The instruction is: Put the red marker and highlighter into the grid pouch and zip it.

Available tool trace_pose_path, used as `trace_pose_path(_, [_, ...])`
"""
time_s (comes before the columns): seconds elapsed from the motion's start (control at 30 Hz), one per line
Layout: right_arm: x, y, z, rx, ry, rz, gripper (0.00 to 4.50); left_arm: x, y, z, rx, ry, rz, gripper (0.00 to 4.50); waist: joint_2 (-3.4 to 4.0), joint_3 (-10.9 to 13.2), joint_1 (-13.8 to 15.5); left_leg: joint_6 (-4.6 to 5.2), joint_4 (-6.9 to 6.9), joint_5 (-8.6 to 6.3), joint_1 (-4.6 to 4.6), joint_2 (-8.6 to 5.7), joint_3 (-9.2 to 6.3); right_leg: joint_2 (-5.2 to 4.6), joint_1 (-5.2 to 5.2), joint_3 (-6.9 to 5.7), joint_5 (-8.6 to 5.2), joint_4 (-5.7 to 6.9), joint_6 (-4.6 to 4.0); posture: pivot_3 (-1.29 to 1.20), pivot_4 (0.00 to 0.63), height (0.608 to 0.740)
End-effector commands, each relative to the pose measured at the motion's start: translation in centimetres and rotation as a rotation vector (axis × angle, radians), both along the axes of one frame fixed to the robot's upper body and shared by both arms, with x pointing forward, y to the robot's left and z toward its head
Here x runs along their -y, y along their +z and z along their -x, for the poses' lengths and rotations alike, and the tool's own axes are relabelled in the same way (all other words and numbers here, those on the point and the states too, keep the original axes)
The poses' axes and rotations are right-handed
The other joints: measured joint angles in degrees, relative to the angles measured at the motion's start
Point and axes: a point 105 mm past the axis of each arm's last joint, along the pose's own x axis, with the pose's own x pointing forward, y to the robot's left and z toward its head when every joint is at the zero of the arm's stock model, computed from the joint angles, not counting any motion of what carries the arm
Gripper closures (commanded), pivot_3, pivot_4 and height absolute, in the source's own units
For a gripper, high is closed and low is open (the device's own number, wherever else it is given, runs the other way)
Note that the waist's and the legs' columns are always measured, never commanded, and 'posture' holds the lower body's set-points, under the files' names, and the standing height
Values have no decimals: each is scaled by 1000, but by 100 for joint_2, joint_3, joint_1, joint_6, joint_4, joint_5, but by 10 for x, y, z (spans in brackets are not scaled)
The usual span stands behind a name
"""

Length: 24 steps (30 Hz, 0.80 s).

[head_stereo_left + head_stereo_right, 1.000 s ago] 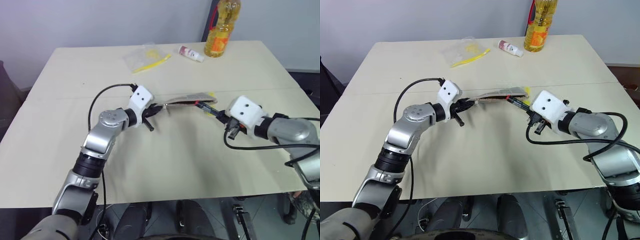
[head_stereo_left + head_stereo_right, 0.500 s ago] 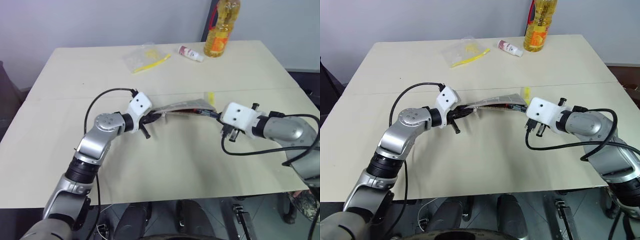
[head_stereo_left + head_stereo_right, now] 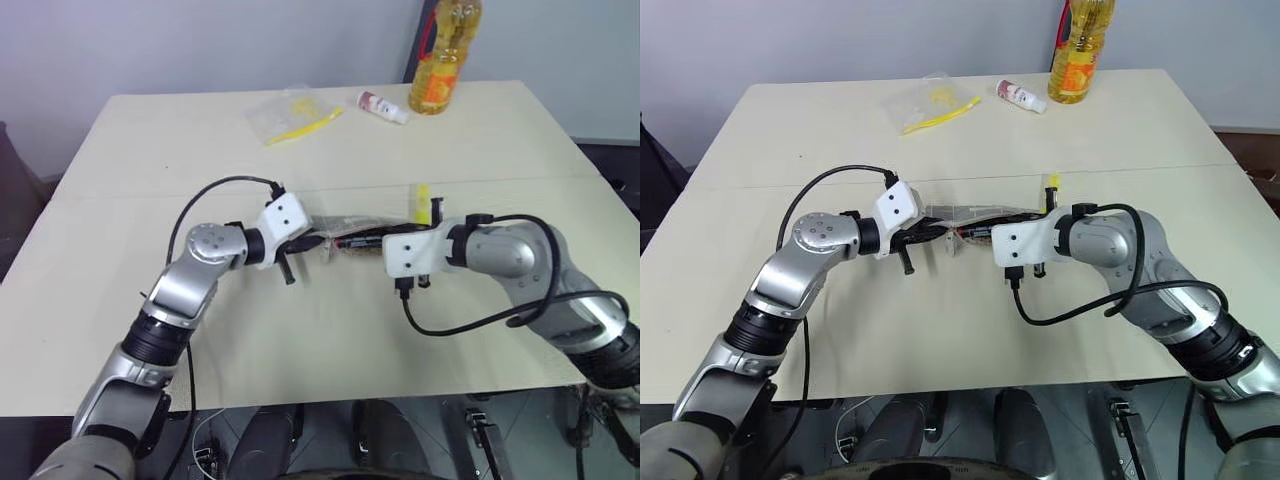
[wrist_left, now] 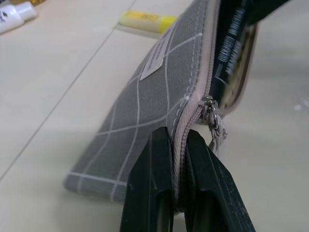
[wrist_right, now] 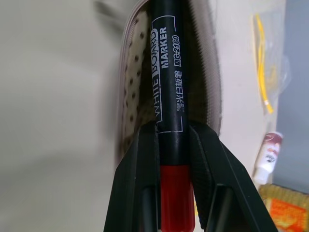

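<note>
Red marker (image 5: 170,96) in right gripper (image 5: 173,159), tip inside grid pouch (image 4: 159,92).

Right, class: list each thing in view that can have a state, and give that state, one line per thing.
Grid pouch: zip open, held up at one end.
Red marker: partly inside the pouch mouth.
Highlighter: lying on the table, outside the pouch.
Left claw: shut on the pouch's edge.
Right claw: shut on the marker.
Oil bottle: upright.
White tube: lying down, capped.
</note>
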Motion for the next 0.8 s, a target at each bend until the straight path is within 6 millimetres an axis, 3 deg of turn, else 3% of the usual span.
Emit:
trace_pose_path(0.03, [2, 10, -3, 10, -43, -27, 4197, 10, 16, 10, 34, -52, 49, 4500, 0, 0, -5, 0, 0, 0, 0, 0, 0, 0, 0, 0, 0, 0, 0, 0, 150, 740])
trace_pose_path(0.2, [12, 11, -5, -24, -134, -81, 4197, 6, 16, 12, 7, -38, 71, 4500, 0, 0, -8, 0, 0, 0, 0, 1, -2, 1, -3, 0, 0, 6, -1, 0, 150, 740])
trace_pose_path(0.47, [-6, 7, -4, -37, -103, -137, 4197, 15, 26, 15, -15, -57, 128, 4500, 0, 0, -12, 0, 0, 0, 0, 1, -1, 2, -3, 0, 1, 7, 1, 0, 150, 740])
trace_pose_path(0.67, [-6, 18, -3, -27, -97, -212, 1274, 5, 22, 4, -5, 29, 109, 4500, 0, 0, -9, 0, 1, 1, 0, 0, -1, 2, -4, 0, 2, 8, 2, 0, 150, 740])
trace_pose_path(0.8, [-8, 30, 4, -71, -72, -361, 1274, -4, 24, -8, 7, 118, 130, 4500, 0, 0, -7, 0, 2, 1, 0, 0, -2, 2, -2, 0, 2, 8, 2, 0, 150, 740])
